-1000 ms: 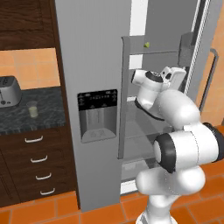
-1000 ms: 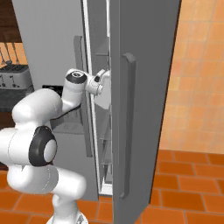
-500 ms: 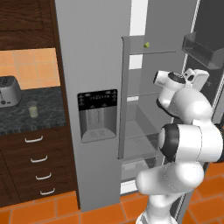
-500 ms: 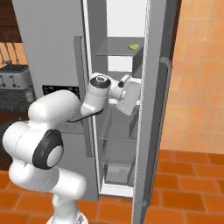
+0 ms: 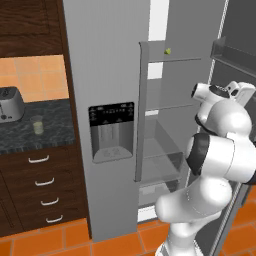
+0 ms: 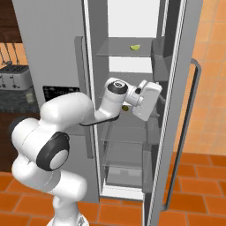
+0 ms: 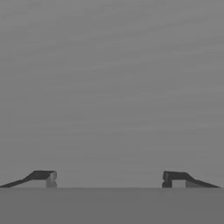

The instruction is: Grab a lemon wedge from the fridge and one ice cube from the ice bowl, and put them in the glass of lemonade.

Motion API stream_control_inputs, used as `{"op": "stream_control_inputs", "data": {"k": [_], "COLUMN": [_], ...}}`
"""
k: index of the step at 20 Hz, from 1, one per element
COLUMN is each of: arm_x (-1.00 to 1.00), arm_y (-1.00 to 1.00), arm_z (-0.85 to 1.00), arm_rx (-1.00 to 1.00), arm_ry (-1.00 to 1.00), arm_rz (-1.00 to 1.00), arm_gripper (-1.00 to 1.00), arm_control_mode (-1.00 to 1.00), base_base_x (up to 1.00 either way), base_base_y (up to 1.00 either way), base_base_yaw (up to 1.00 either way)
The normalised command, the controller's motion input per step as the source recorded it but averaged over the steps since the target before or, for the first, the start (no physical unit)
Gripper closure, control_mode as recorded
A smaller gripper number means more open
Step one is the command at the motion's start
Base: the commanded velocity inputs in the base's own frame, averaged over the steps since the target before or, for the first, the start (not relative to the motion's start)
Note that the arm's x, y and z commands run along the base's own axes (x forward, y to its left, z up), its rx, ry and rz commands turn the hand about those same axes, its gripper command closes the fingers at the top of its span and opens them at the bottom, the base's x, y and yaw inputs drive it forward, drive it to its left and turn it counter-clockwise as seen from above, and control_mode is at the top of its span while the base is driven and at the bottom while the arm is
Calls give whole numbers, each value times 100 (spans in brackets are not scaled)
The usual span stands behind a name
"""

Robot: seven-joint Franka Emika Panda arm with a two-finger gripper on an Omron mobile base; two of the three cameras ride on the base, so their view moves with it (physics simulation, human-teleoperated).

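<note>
The grey fridge stands with its right door swung wide. A small yellow-green lemon wedge lies on the top glass shelf, and the left base view shows the lemon wedge too. My gripper is lower than that shelf, up against the inner face of the open door. The hand view has the gripper open and empty, facing flat grey. The glass of lemonade stands on the dark counter to the left. The ice bowl and ice cube are out of view.
A silver toaster sits on the counter behind the glass, over dark drawers. The closed left door carries the black dispenser panel. Lower glass shelves and door bins lie around my hand.
The fridge's right door has swung much wider open. My hand has moved right along with it and stays against the door's inner side, jaws still wide.
</note>
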Motion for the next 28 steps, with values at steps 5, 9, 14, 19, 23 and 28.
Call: {"op": "stream_control_inputs", "data": {"k": [5,9,14,19,23,28], "arm_x": [-12,-24,-27,-21,-21,-9], "arm_y": [-17,5,34,68,85,88], "arm_z": [0,6,15,9,21,27], "arm_rx": [0,0,0,2,3,6], "arm_ry": [-7,-8,-17,-25,-27,-26], "arm_rz": [0,0,1,5,8,13], "arm_gripper": [-100,-100,-100,-100,-100,-100], "arm_control_mode": [-100,-100,-100,-100,-100,-100], "base_base_x": [0,0,0,0,0,0], "base_base_y": [0,0,0,0,0,0], "base_base_yaw": [0,0,0,0,0,0]}}
